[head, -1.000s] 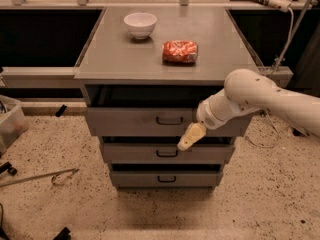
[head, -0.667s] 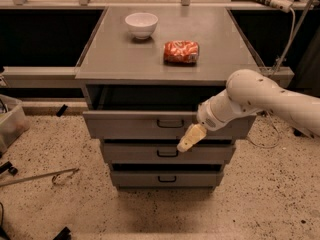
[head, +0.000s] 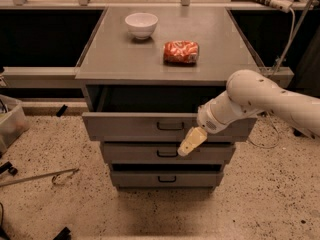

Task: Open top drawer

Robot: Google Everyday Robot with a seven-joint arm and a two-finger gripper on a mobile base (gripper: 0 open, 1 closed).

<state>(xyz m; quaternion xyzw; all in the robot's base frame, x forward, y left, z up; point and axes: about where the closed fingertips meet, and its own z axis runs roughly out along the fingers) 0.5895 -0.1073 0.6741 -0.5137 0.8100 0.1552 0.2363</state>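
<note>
The top drawer (head: 130, 126) is the widest grey drawer of three, with a small black handle (head: 170, 126) in the middle of its flat front. It stands pulled out from the cabinet, with a dark gap behind its front edge. My gripper (head: 189, 143) comes in from the right on a white arm. Its cream-coloured fingers (head: 192, 139) hang just below and right of the top handle, over the middle drawer's handle (head: 167, 154). They hold nothing that I can see.
A white bowl (head: 141, 24) and a red crumpled packet (head: 181, 52) lie on the cabinet's grey top (head: 115, 54). The bottom drawer (head: 165, 179) sits below. A metal rod (head: 40, 178) lies on the speckled floor at left. A bin (head: 10, 124) stands at far left.
The top drawer front has come forward a little, widening the dark gap behind it. The gripper has stayed by the handles.
</note>
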